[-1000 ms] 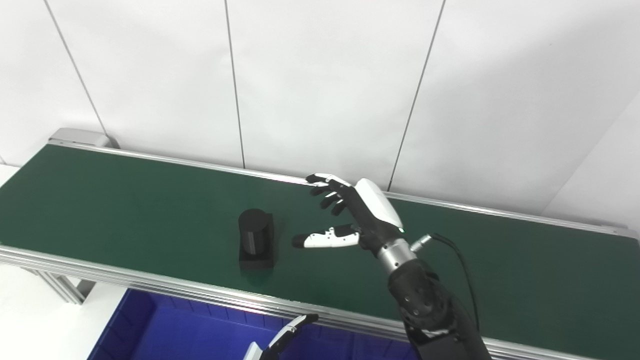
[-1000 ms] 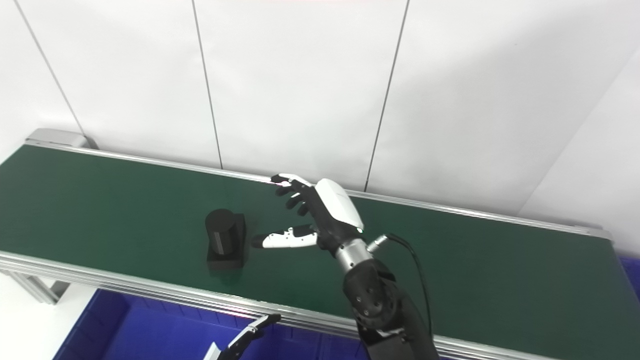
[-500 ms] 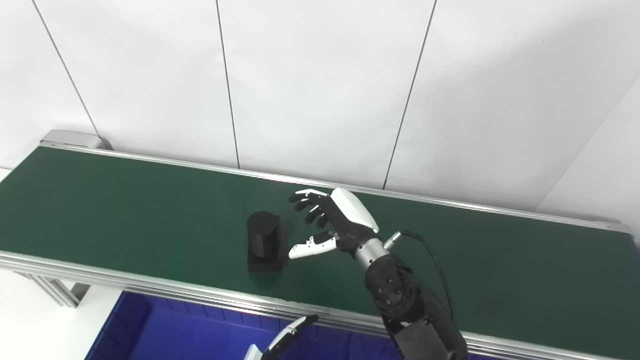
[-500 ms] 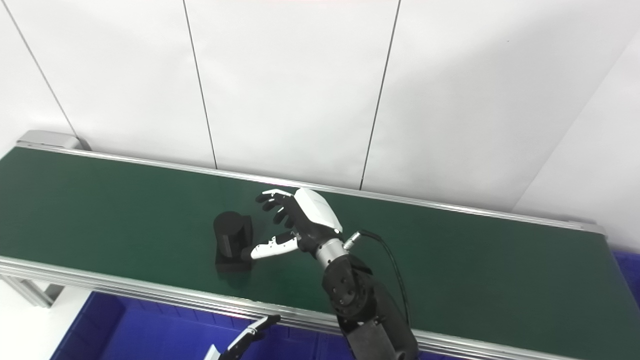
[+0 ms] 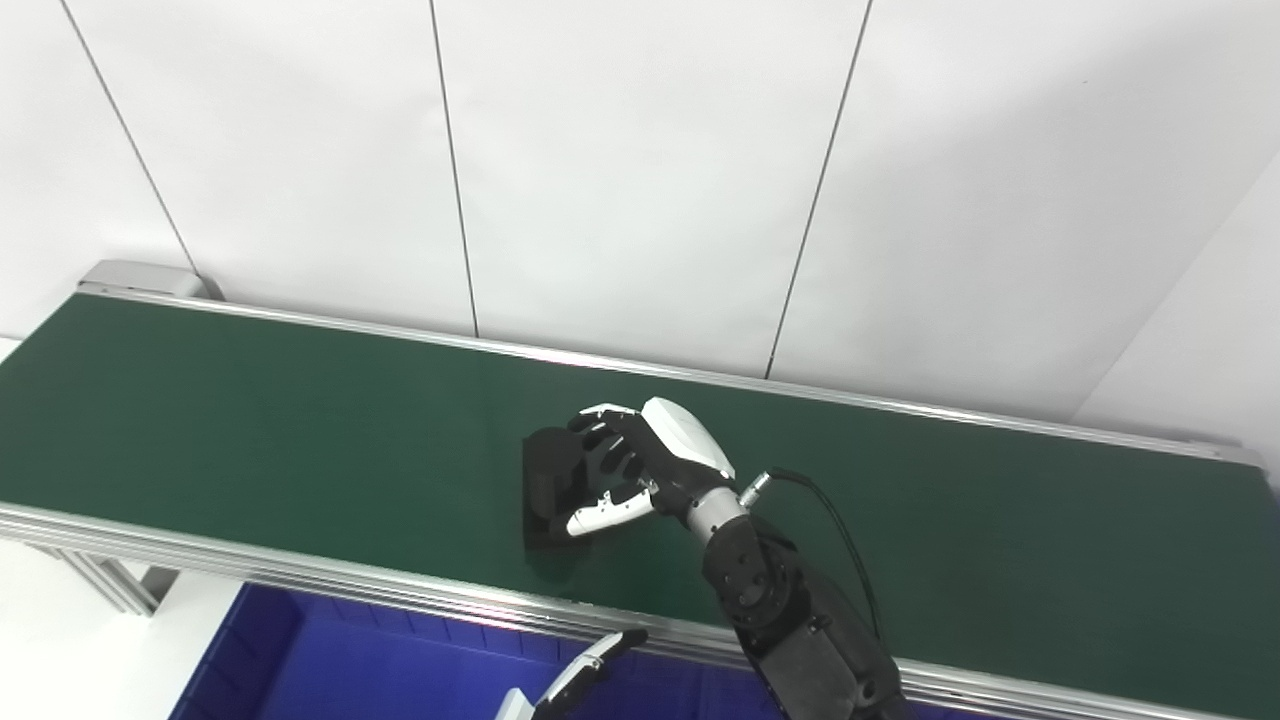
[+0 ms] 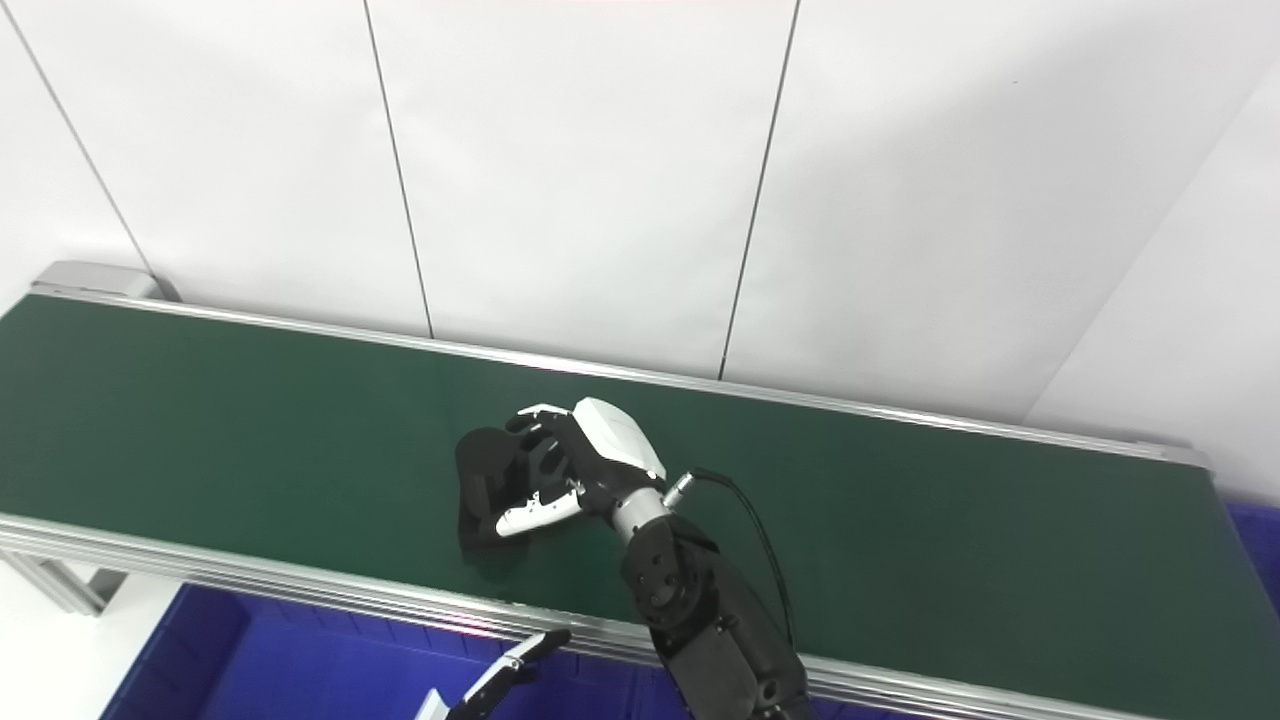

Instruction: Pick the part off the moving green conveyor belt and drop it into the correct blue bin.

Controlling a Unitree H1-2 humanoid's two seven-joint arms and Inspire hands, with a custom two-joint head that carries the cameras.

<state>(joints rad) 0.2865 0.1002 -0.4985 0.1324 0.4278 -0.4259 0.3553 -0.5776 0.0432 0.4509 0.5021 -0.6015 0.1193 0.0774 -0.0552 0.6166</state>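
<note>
The part (image 5: 543, 478) is black, a short cylinder on a square base, standing on the green conveyor belt (image 5: 250, 420) near its front edge. My right hand (image 5: 640, 465) is at its right side, still part open: the fingertips only reach its top right rim, and the white thumb (image 5: 605, 513) lies across its near side. The part still rests on the belt. It also shows in the right eye view (image 6: 478, 488). Only the fingertips of my left hand (image 5: 575, 680) show at the bottom edge, stretched out over the blue bin (image 5: 380, 670), holding nothing.
The belt's aluminium front rail (image 5: 300, 575) runs between the part and the blue bin below it. A corner of a second blue bin (image 6: 1262, 545) shows past the belt's right end. A white panelled wall stands behind the belt.
My right hand has moved left to the part, and its fingers and thumb are still part open beside it. The part has drifted a little to the right on the belt. The camera shifted slightly.
</note>
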